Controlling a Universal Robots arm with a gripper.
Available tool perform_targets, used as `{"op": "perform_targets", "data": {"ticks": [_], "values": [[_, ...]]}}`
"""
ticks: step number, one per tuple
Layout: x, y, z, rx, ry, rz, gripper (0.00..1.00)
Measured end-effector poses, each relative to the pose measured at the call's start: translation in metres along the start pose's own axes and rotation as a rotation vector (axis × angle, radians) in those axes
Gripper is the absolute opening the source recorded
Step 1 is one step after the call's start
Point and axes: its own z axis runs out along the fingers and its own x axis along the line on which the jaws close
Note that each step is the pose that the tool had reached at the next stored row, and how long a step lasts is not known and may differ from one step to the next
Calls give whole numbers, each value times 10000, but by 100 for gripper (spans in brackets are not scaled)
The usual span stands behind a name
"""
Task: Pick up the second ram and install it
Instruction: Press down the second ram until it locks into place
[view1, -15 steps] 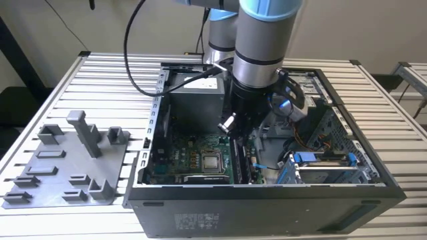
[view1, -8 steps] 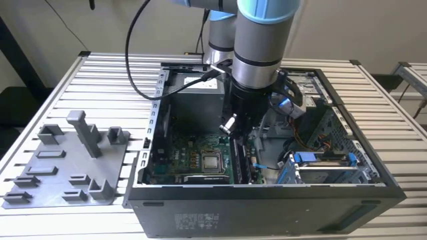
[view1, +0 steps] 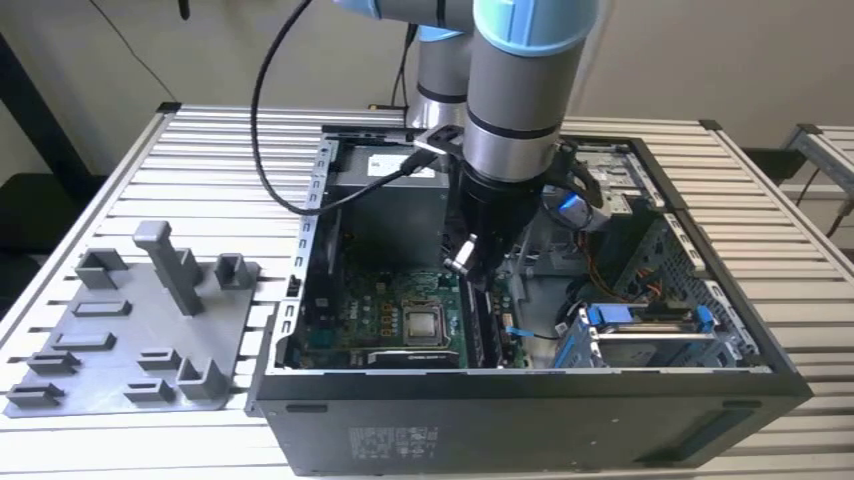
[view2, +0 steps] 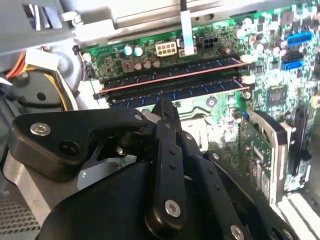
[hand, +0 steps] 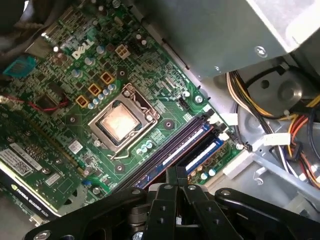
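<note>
In the exterior view, a grey plastic tray (view1: 127, 345) with upright posts lies on the slatted worktop (view1: 227, 150) at the exterior view's left, beside the open computer case (view1: 534, 415). Inside the case, the green motherboard (view1: 367, 320) carries a square silver processor (view1: 424, 324). The arm (view1: 514, 90) reaches down into the case, its gripper (view1: 461, 262) just above the memory slots. In the second wrist view, the gripper (view2: 165, 112) appears closed and empty, and the second ram (view2: 175, 92) sits in a slot beside another stick.
</note>
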Motion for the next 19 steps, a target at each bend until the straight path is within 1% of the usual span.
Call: {"op": "perform_targets", "data": {"ticks": [10, 19], "values": [[3, 2, 67, -68, -48, -1814, 11], [4, 2, 91, -135, -99, -3447, 11]]}}
